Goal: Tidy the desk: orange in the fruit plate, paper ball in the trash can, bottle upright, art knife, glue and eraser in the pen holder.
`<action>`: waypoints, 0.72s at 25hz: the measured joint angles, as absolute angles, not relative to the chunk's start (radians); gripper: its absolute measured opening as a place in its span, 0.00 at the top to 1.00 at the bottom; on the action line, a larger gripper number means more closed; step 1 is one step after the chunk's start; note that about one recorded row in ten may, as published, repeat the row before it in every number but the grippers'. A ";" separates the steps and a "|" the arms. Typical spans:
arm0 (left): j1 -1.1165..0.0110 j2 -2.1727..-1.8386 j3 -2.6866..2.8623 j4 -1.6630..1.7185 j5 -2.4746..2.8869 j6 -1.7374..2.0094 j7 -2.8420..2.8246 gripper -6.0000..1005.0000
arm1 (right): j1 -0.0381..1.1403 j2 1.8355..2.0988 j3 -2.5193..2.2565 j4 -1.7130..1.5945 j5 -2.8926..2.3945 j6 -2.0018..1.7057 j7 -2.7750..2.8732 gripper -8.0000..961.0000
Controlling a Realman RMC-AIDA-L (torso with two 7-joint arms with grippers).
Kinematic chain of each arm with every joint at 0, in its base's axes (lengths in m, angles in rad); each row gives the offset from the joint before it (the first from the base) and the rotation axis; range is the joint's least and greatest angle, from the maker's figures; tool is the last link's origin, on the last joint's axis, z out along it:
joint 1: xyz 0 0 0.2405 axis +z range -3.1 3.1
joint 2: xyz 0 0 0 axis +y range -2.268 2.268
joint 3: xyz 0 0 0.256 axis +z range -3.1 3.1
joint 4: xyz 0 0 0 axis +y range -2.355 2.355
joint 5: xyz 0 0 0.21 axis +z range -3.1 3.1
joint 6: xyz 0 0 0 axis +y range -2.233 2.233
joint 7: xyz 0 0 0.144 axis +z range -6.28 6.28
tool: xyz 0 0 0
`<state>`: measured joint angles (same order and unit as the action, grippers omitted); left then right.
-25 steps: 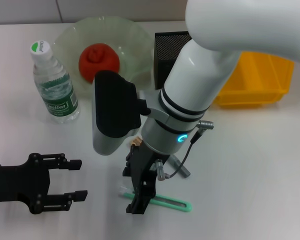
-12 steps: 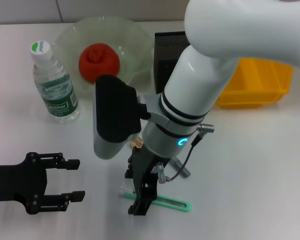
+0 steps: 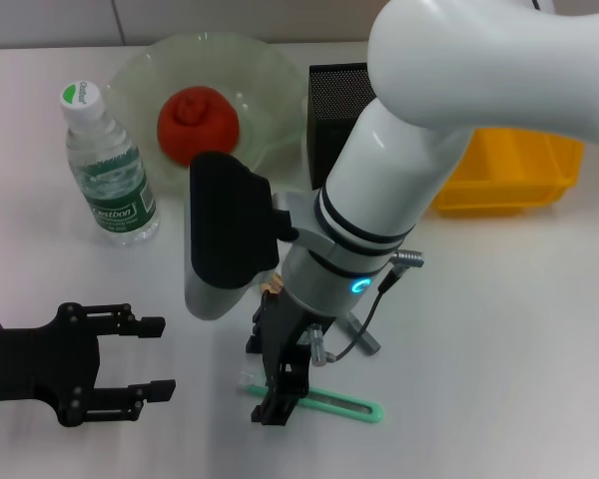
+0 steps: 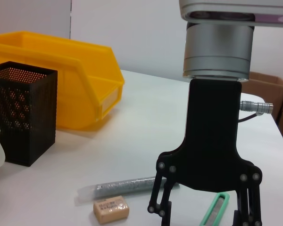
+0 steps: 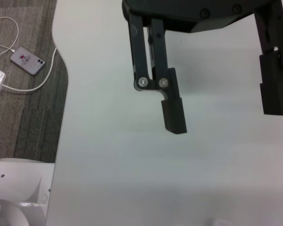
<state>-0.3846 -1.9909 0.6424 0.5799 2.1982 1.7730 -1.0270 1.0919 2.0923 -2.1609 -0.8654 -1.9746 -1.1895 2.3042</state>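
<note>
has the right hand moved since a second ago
Barely. In the head view the right hand stays over the near end of the green art knife, its fingertips perhaps slightly lower than before.

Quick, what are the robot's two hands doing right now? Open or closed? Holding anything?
Left gripper: open, holding nothing, low over the table.
Right gripper: open, holding nothing, lowered right by the green art knife.
</note>
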 joint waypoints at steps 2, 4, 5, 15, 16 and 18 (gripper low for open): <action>-0.385 -1.991 0.640 0.580 2.198 1.773 -1.028 0.30 | 1.092 2.092 -2.174 -0.865 -1.965 -1.181 2.304 0.20; -0.385 -1.991 0.638 0.580 2.198 1.771 -1.026 0.30 | 1.092 2.092 -2.192 -0.865 -1.954 -1.163 2.304 0.21; -0.385 -1.991 0.638 0.580 2.198 1.771 -1.026 0.30 | 1.092 2.092 -2.192 -0.865 -1.954 -1.163 2.304 0.24; -0.385 -1.993 0.635 0.580 2.198 1.771 -1.025 0.30 | 1.092 2.092 -2.219 -0.864 -1.937 -1.124 2.305 0.48; -0.385 -1.993 0.635 0.580 2.198 1.771 -1.025 0.30 | 1.092 2.092 -2.221 -0.864 -1.936 -1.121 2.305 0.50; -0.385 -1.993 0.635 0.580 2.198 1.770 -1.025 0.30 | 1.092 2.092 -2.222 -0.865 -1.935 -1.117 2.305 0.53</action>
